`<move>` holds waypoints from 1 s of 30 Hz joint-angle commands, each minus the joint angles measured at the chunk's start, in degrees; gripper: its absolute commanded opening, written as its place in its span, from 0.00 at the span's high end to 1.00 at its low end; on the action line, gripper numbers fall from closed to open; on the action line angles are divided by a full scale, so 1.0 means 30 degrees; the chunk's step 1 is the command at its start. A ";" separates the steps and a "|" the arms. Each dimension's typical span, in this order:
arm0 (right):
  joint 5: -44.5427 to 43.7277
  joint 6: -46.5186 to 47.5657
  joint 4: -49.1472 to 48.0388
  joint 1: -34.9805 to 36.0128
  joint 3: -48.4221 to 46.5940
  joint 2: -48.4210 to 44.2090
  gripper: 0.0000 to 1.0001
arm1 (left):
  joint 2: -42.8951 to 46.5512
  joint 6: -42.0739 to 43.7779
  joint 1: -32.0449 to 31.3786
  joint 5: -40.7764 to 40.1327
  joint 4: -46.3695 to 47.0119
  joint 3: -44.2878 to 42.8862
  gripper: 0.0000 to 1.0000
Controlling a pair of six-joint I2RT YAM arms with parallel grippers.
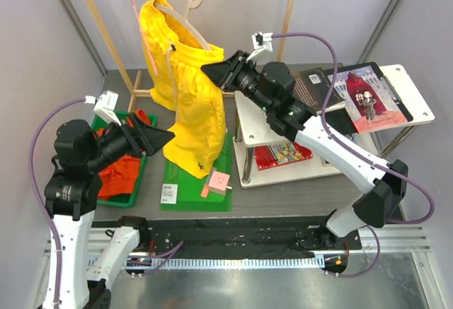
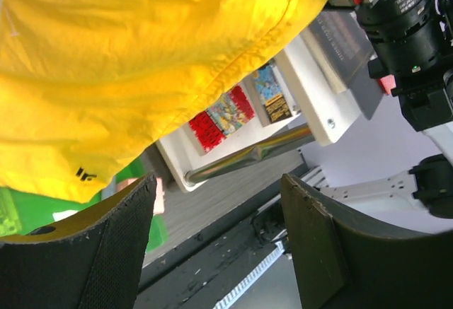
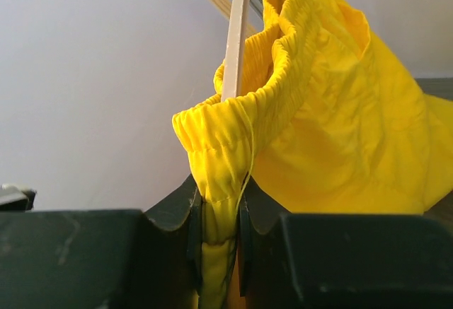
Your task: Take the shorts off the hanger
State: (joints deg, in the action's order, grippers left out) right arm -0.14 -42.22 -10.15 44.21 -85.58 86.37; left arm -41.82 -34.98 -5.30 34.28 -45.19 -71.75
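The yellow shorts (image 1: 190, 104) hang by their waistband from a wooden hanger (image 3: 237, 33) at the back of the table. One leg drapes down onto a green tray (image 1: 192, 199). The right gripper (image 3: 216, 213), reaching in from the shelf (image 1: 279, 171) side, is clenched on a fold of the yellow waistband just beside the hanger's arm. The left gripper (image 2: 218, 185) hovers with its jaws spread wide and nothing between them, near the lower part of the yellow leg. The views do not settle whether it touches the cloth. The red shorts (image 1: 119, 171) lie crumpled in a green bin (image 1: 136, 187) at the left, beneath the left arm, well apart from the hanger
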 commanded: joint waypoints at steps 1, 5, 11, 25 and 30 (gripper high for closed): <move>0.1424 0.3638 0.0597 0.0089 -0.3082 -0.1456 0.99 | -0.1262 -0.2220 -0.0079 0.1634 0.3689 -0.1132 0.30; 0.1600 0.5895 0.1565 0.0089 -0.3698 -0.1514 0.99 | -0.2755 -0.3894 -0.0079 0.2313 0.6412 -0.2654 0.31; 0.1952 0.9087 0.2297 0.0059 -0.3817 -0.2070 0.99 | -0.5041 -0.6381 -0.0050 0.1961 0.9720 -0.5058 0.31; 0.1894 0.8857 0.4378 0.0060 -0.3756 -0.3242 0.99 | -1.0724 -0.7207 -0.0050 0.0850 1.4361 -1.0652 0.29; 0.1600 0.9265 0.5728 0.0060 -0.4256 -0.3125 0.99 | -1.3448 -0.9190 -0.0050 0.1551 1.5503 -1.2699 0.32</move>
State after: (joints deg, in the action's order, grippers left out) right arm 4.84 -15.64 10.83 44.18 -94.21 80.18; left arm -77.30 -57.78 -5.30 37.80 -3.20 -104.47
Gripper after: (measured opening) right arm 0.225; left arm 0.715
